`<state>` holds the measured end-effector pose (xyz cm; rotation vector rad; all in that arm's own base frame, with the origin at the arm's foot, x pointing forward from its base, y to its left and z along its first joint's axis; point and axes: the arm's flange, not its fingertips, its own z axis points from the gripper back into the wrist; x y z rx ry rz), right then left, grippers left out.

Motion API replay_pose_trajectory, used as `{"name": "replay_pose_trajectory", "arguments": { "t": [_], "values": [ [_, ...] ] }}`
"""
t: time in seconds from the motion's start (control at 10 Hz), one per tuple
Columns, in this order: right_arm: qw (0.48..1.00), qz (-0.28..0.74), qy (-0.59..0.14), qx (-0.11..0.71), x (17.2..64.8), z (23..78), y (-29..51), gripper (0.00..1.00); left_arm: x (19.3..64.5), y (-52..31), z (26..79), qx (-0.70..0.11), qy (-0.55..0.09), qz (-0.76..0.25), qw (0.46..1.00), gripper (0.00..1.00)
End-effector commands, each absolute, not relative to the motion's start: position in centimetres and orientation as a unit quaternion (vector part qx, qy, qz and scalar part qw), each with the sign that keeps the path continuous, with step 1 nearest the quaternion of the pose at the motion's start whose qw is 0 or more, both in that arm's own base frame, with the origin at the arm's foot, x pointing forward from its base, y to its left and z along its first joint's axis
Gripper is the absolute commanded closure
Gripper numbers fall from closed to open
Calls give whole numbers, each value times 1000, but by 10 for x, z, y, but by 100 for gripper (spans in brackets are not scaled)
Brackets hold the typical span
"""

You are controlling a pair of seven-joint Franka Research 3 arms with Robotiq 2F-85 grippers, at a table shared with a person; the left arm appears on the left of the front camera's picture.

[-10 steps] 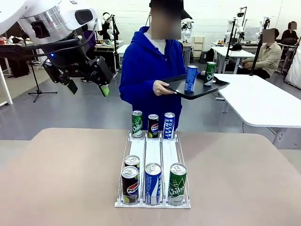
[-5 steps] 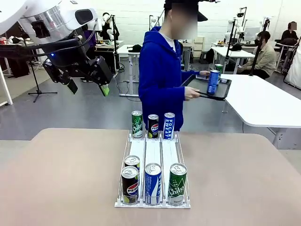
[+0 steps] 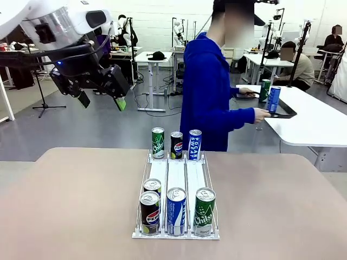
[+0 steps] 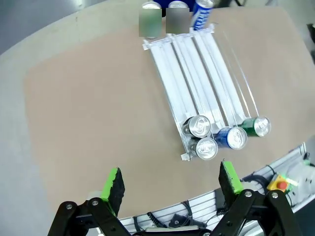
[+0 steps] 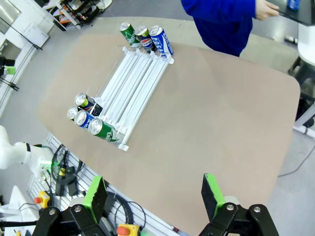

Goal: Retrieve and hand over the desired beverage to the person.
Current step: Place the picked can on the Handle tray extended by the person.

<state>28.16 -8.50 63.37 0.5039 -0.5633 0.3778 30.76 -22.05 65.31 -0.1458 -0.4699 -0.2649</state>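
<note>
Beverage rack [image 3: 176,179], centre of table [image 3: 70,206]: four cans at near end, three at far end, two already taken; retrieval and handover both appear done. Left gripper [image 3: 100,100] raised at far left, fingers spread, empty; right gripper [image 5: 153,196] likewise spread and empty, high above the table. Person [image 3: 209,97] beyond far edge, turned right, holding tray [image 3: 282,111] of cans; the right wrist view adds the rack's full layout from overhead.

Robotics lab, white work tables [image 3: 309,116], other robot rigs [image 3: 179,30] behind, concrete floor [image 3: 81,130]
</note>
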Motion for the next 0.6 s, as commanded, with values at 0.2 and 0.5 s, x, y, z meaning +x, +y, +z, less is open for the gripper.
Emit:
{"name": "replay_pose_trajectory", "arguments": {
  "t": [0.2, 0.5],
  "values": [
    [911, 186, -272, 249, 282, 633, -85, 0, 286, -103, 657, -246, -225, -279, 901, 0],
    [911, 186, -272, 249, 282, 633, -85, 0, 278, -34, 648, -327, -250, -277, 868, 0]
  ]
}}
